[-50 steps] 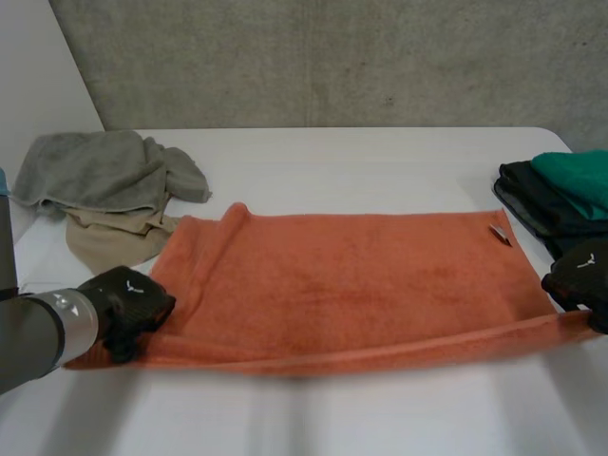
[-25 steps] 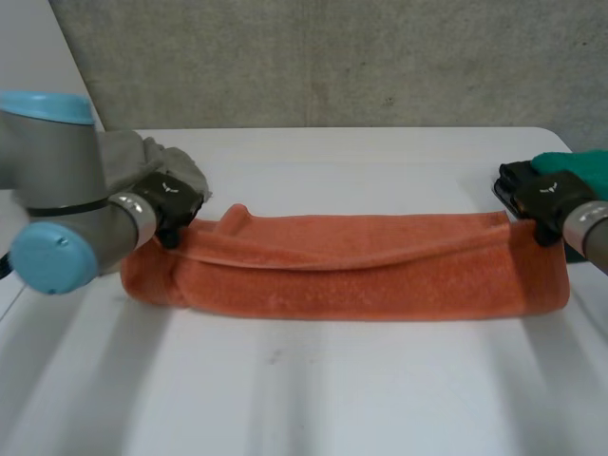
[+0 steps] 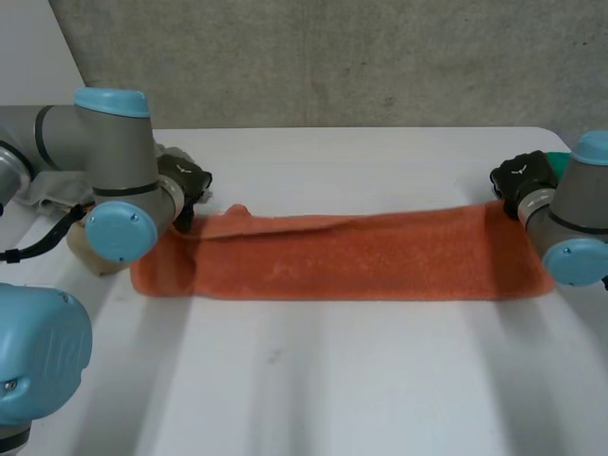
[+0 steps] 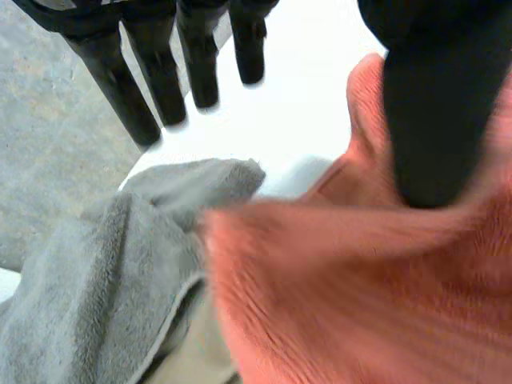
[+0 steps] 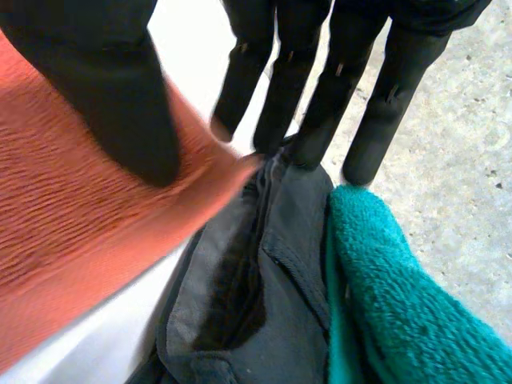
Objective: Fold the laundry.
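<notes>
The orange towel (image 3: 351, 255) lay folded on the bench (image 3: 332, 380). I saw the left hand (image 3: 186, 181) and right hand (image 3: 521, 177) at its far corners, fingers straight, gripping nothing.

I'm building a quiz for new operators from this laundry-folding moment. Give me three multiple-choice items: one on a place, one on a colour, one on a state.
1. Where does the teal cloth lie?
A) against the dark garment by the right hand
B) mid-table
C) on the long towel
2. What colour is the long towel?
A) blue
B) orange
C) white
3. How are the left hand's fingers?
A) clenched
B) round a hanger
C) straight

1 A: the right wrist view shows teal touching the dark garment.
2 B: plainly orange in the head view.
3 C: the left wrist view shows them straight.
</notes>
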Robot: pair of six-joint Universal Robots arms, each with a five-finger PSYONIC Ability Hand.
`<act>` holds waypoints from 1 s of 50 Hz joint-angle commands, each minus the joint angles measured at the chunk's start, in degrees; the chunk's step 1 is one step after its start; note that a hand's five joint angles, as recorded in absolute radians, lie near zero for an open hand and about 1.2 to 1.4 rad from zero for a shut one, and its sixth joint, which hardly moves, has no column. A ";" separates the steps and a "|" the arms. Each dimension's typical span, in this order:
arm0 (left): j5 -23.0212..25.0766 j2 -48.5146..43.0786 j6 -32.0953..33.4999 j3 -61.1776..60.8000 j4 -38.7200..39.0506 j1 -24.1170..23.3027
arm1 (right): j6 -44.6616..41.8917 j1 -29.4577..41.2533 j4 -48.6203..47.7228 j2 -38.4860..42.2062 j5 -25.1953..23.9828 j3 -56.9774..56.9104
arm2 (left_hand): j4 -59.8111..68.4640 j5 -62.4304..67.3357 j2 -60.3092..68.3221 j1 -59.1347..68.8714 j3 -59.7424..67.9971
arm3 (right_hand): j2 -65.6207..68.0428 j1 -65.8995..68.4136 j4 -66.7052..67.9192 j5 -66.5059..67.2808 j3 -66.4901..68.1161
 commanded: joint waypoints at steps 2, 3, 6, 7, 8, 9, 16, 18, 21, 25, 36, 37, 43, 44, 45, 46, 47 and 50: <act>1.31 3.12 -0.88 -0.55 5.33 -1.50 | 2.54 1.80 0.03 0.27 2.91 -0.67 | -35.65 -34.72 -34.54 -30.82 -34.77 | -34.64 -34.84 -35.90 -35.06 -35.33; 1.13 3.82 -0.88 -0.73 5.86 -1.59 | 3.16 1.89 0.03 -0.08 2.91 -0.41 | -35.65 -34.72 -34.54 -30.82 -34.77 | -34.64 -34.84 -35.90 -35.06 -35.33; 0.25 6.46 -1.14 -2.31 6.92 -1.94 | 6.23 1.89 -0.06 -2.02 2.73 1.26 | -35.65 -34.72 -34.54 -30.82 -34.77 | -34.64 -34.84 -35.90 -35.06 -35.33; 0.25 7.07 -1.23 -3.01 7.00 -1.94 | 7.11 1.89 -0.06 -2.63 2.64 1.87 | -35.65 -34.72 -34.54 -30.82 -34.77 | -34.64 -34.84 -35.90 -35.06 -35.33; 0.25 7.60 -1.23 -3.71 6.92 -2.03 | 7.73 1.80 -0.06 -3.07 2.56 2.40 | -35.65 -34.72 -34.54 -30.82 -34.77 | -34.64 -34.84 -35.90 -35.06 -35.33; 0.43 8.48 -0.88 -5.81 6.74 -2.21 | 8.86 1.80 -0.15 -4.12 2.29 3.45 | -35.65 -34.72 -34.54 -30.82 -34.77 | -34.64 -34.84 -35.90 -35.06 -35.33; 2.62 10.95 2.54 -15.05 2.70 -2.38 | 10.72 1.63 0.29 -7.12 -0.25 7.59 | -35.65 -34.72 -34.54 -30.82 -34.77 | -34.64 -34.84 -35.90 -35.06 -35.33; 3.24 11.65 3.60 -18.47 1.65 -1.95 | 10.02 1.71 0.29 -7.38 -1.57 8.56 | -35.65 -34.72 -34.54 -30.82 -34.77 | -34.64 -34.84 -35.90 -35.06 -35.33; 3.59 11.83 4.57 -21.73 2.34 -1.24 | 8.88 1.71 0.29 -7.21 -2.36 9.17 | -35.65 -34.72 -34.54 -30.82 -34.77 | -34.64 -34.84 -35.90 -35.06 -35.33; 4.47 11.04 4.57 -22.97 6.55 -0.63 | 8.08 1.98 0.29 -6.59 -2.45 9.18 | -35.65 -34.72 -34.54 -30.82 -34.77 | -34.64 -34.84 -35.90 -35.06 -35.33; 4.56 2.00 2.73 -10.70 21.06 2.09 | 8.26 2.68 0.73 -7.03 -2.02 10.23 | -35.65 -34.72 -34.54 -30.82 -34.77 | -34.64 -34.84 -35.90 -35.06 -35.33; 4.56 0.94 2.11 -8.75 21.15 2.36 | 8.26 2.68 0.73 -7.20 -2.01 10.40 | -35.65 -34.72 -34.54 -30.82 -34.77 | -34.64 -34.84 -35.90 -35.06 -35.33; -0.43 -10.38 -2.28 10.03 17.48 5.86 | 8.35 2.33 0.29 -8.08 -2.19 11.72 | -35.65 -34.72 -34.54 -30.82 -34.77 | -34.64 -34.84 -35.90 -35.06 -35.33; -1.76 -11.71 -2.20 12.43 16.07 6.23 | 8.35 2.33 0.20 -8.09 -2.19 11.81 | -35.65 -34.72 -34.54 -30.82 -34.77 | -34.64 -34.84 -35.90 -35.06 -35.33; -3.16 -12.86 -2.03 14.71 14.58 6.67 | 8.35 2.24 0.20 -8.09 -2.19 11.90 | -35.65 -34.72 -34.54 -30.82 -34.77 | -34.64 -34.84 -35.90 -35.06 -35.33; -4.31 -13.74 -1.76 16.74 13.00 6.84 | 8.44 2.24 0.20 -8.09 -2.19 11.90 | -35.65 -34.72 -34.54 -30.82 -34.77 | -34.64 -34.84 -35.90 -35.06 -35.33; -6.23 -14.62 -2.11 19.89 9.33 6.76 | 8.44 2.15 0.20 -8.09 -2.19 11.90 | -35.65 -34.72 -34.54 -30.82 -34.77 | -34.64 -34.84 -35.90 -35.06 -35.33; -5.38 -14.28 -2.55 20.63 4.12 6.06 | 8.44 1.98 0.20 -8.00 -2.19 11.90 | -35.65 -34.72 -34.54 -30.82 -34.77 | -34.64 -34.84 -35.90 -35.06 -35.33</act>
